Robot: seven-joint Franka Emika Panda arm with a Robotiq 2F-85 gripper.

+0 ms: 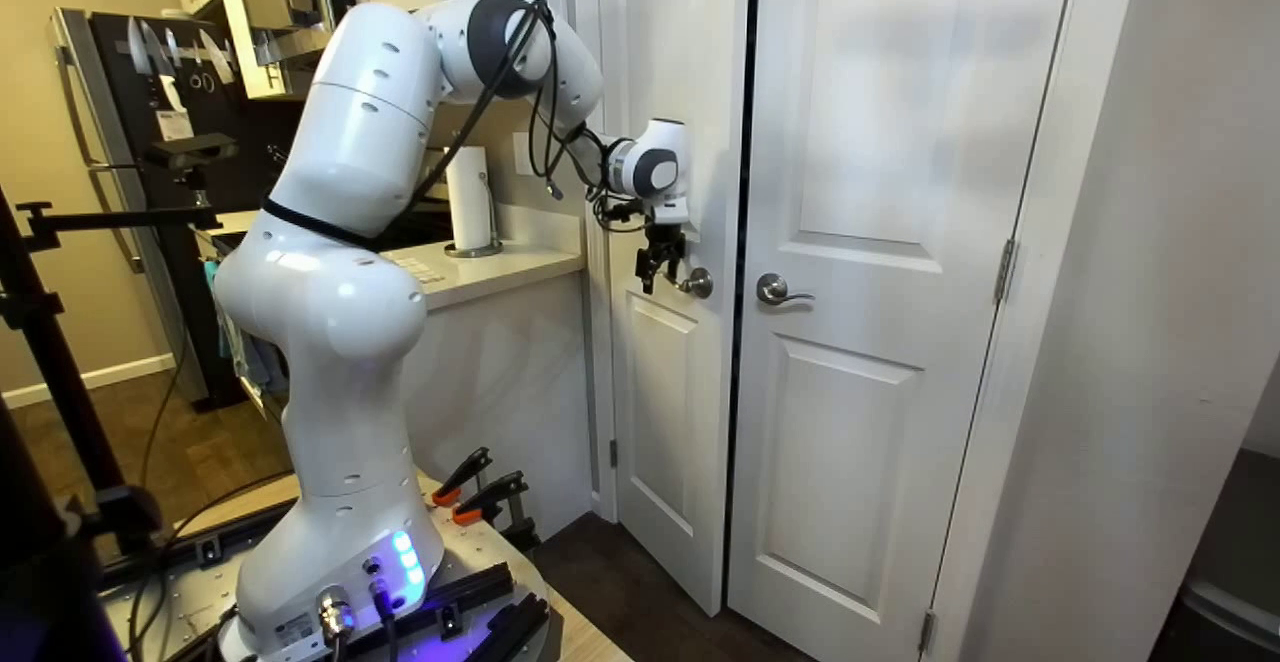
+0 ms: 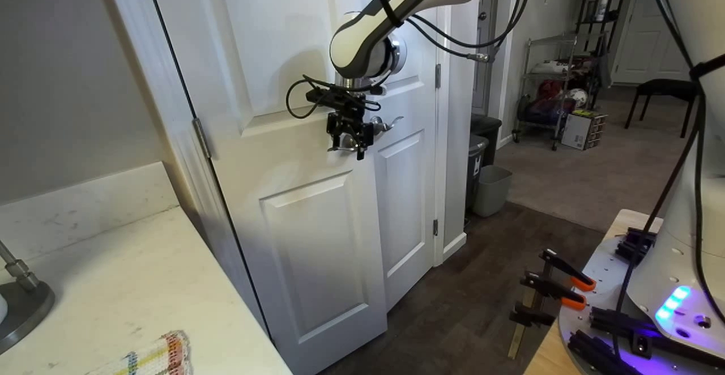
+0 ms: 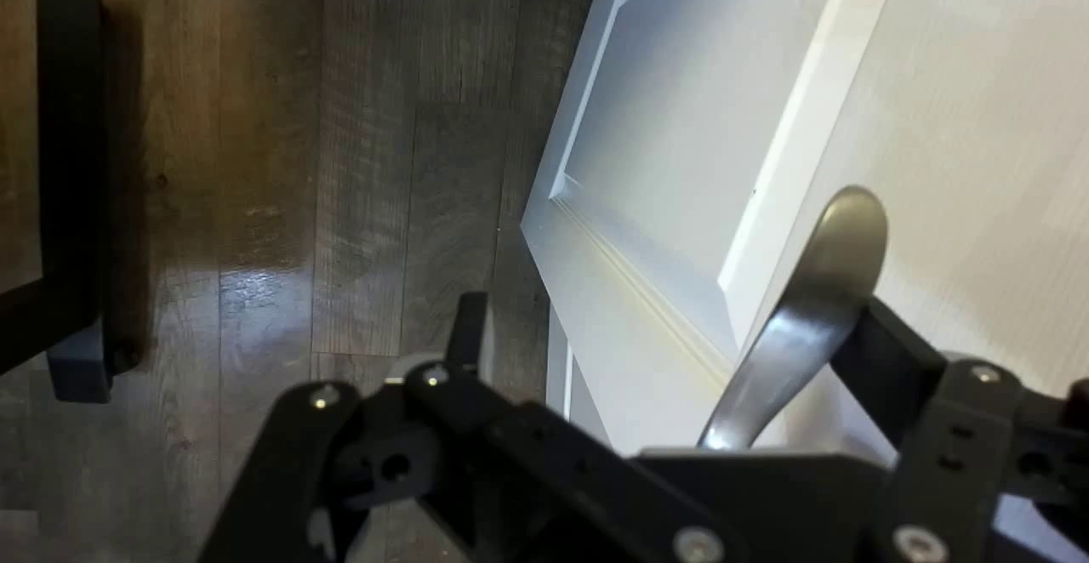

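My black gripper [image 1: 661, 267] is open at a silver lever handle [image 1: 698, 284] on a white panelled door [image 1: 665, 372]. In an exterior view the gripper [image 2: 348, 137] partly hides this handle [image 2: 335, 149]. In the wrist view the fingers [image 3: 676, 350] are wide apart and the lever [image 3: 804, 316] lies between them. It is close to the right-hand finger; whether they touch I cannot tell. This door stands slightly ajar, its free edge out of line with a second white door [image 1: 860, 462]. The second door has its own silver lever [image 1: 775, 290].
A pale countertop [image 1: 520, 267] with a paper towel roll [image 1: 468, 197] adjoins the door frame. Black and orange clamps [image 1: 490, 492] stick out from the robot's table. Bins [image 2: 491, 191] stand beyond the second door. A black stand [image 1: 60, 372] is beside the arm.
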